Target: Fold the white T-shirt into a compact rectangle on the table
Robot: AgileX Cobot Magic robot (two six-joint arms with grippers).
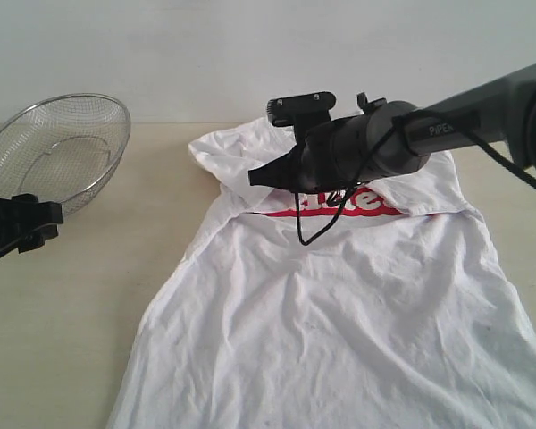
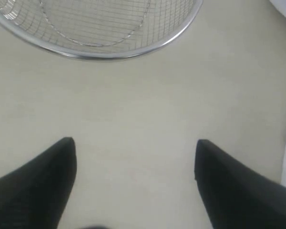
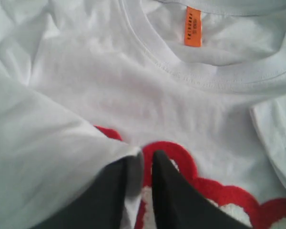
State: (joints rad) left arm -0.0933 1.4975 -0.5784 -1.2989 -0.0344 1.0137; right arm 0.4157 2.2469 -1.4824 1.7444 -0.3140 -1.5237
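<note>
Pale beige wood-grain covers the table (image 1: 71, 313), with a plain light wall (image 1: 250, 54) behind it. Over the white T-shirt (image 1: 339, 313), the right gripper (image 3: 147, 155) has its two dark fingers almost together, with only a thin slit between them. A folded-over flap of the shirt lies across one finger (image 3: 109, 191), and the jaws are opening. The tips sit on the fabric at the edge of the red lettering (image 3: 181, 157), right at its upper arc.

Beyond the lettering, on the side away from the fingers, runs the ribbed collar (image 3: 205, 71), and the orange neck tag (image 3: 193, 26) lies just inside it. In the exterior view the right arm reaches across the shirt just above the lettering and hides part of it. From the lettering toward the camera spreads a broad, wrinkled layer of white cloth, whose upper edge runs along the underside of the letters. The collar end lies bunched on the far side of the lettering.

The left gripper (image 2: 133, 143) is well apart from the lettering, near the wire mesh basket (image 1: 58, 147). Its fingers are spread wide, and only bare tabletop shows between them.
</note>
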